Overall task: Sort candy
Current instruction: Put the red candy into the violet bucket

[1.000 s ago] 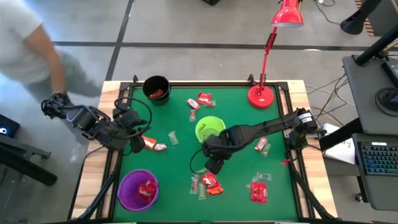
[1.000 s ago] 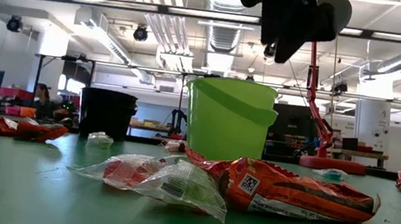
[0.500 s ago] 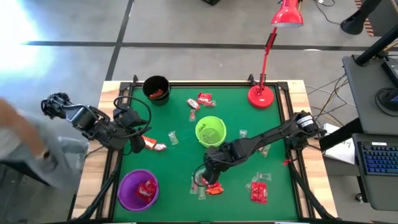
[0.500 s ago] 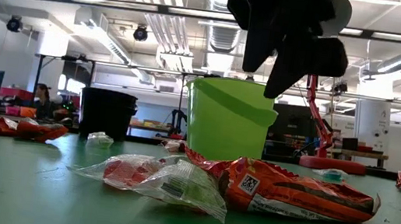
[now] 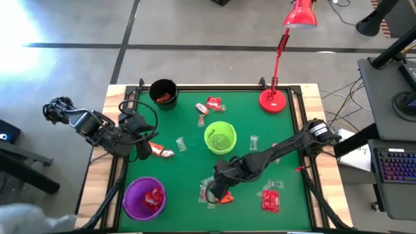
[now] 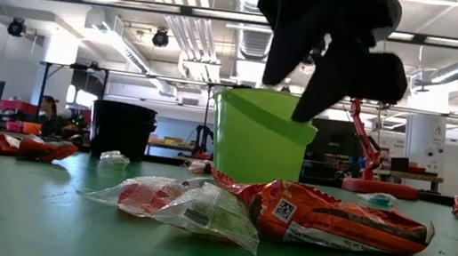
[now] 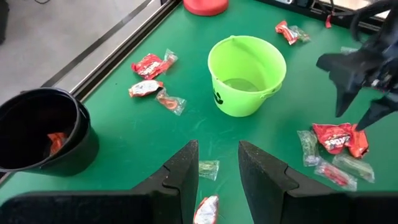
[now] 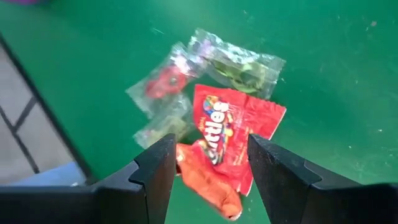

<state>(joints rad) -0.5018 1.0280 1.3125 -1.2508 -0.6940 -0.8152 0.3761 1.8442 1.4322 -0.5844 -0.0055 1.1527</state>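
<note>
The green bench carries three cups, a red lamp at its far edge, and the candy scattered over it. The right arm reaches across from the right side, and its right end effector hangs with fingers apart over a small heap of candy near the front edge, just in front of the green cup. In the right wrist view a red packet lies between the two fingers (not touching either), with an orange packet overlapping it and clear pale wrappers beside it. The left end effector waits near the left edge, fingers apart, close to a red and white sweet. The purple cup at the front left holds red candy, and the black cup at the far left holds an orange piece. More sweets lie apart: a pair behind the green cup and red ones at the front right.
</note>
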